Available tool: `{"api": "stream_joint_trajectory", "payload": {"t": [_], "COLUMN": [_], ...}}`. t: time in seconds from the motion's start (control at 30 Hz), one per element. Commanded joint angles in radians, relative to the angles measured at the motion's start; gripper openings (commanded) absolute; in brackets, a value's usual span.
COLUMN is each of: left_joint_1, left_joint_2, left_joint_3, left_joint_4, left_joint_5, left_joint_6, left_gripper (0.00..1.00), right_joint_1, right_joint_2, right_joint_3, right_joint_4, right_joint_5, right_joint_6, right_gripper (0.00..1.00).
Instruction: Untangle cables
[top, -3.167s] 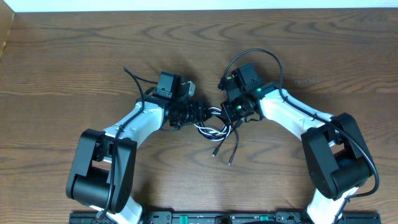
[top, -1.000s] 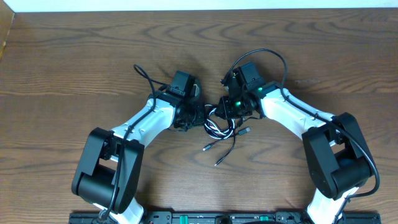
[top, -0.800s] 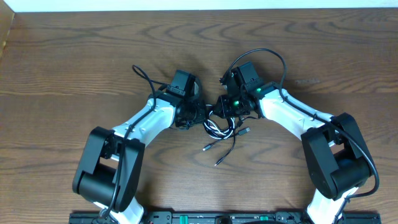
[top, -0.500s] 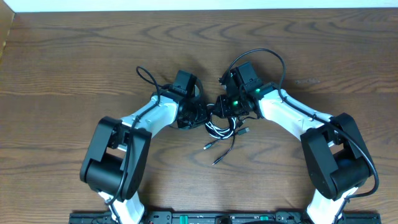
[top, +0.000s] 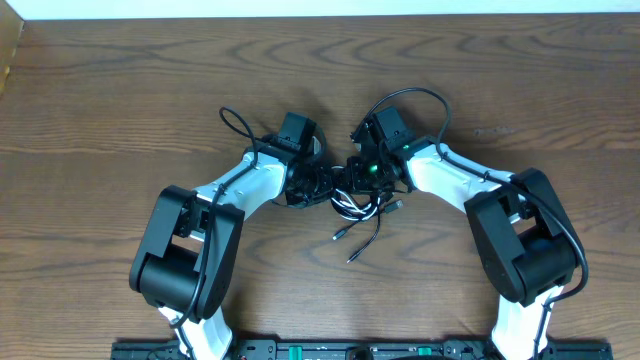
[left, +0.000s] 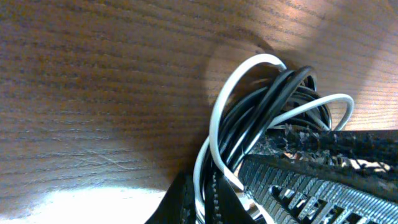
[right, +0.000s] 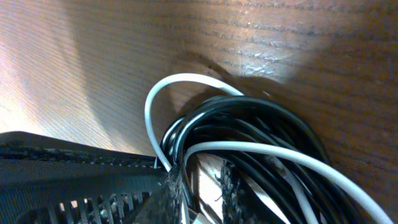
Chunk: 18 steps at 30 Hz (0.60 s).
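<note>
- Cables (top: 357, 203), thin black cords tangled with one white cord, lie mid-table between both claws.
- Left gripper (left: 202, 194) is pinched together on white and black strands, probably to anchor that side.
- Right gripper (right: 200, 186) straddles strands; I cannot tell whether it is clamped.
- Brown wooden table (top: 120, 100) gives open room either side, with its edges well away.

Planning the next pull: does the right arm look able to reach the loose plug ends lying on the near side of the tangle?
Probably yes: the plug ends lie on bare table near the right gripper, with nothing covering them.
</note>
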Motion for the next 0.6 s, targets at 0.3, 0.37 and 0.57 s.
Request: {"api": "stream_joint_trajectory", "payload": {"t": [0.3,0.37,0.57], "left_joint_1": [-0.002,-0.002,-0.002], "left_joint_2": [0.054,0.054,0.054], "left_joint_3": [-0.014,-0.014,-0.014], "left_joint_4": [0.014,0.016,0.016], "left_joint_5": [0.024,0.024,0.024], "left_joint_6": [0.078,0.078,0.078], "left_gripper": [0.08,0.08,0.07], "right_joint_1": [0.007,0.007,0.016], "right_joint_2": [0.043,0.043,0.044], "right_joint_3": [0.011,0.011,0.011], "right_joint_4": [0.054,0.057,0.057], "right_joint_5": [0.024,0.029,0.054], "right_joint_6": [0.036,0.036,0.045], "right_gripper": [0.24,0.24,0.15]}}
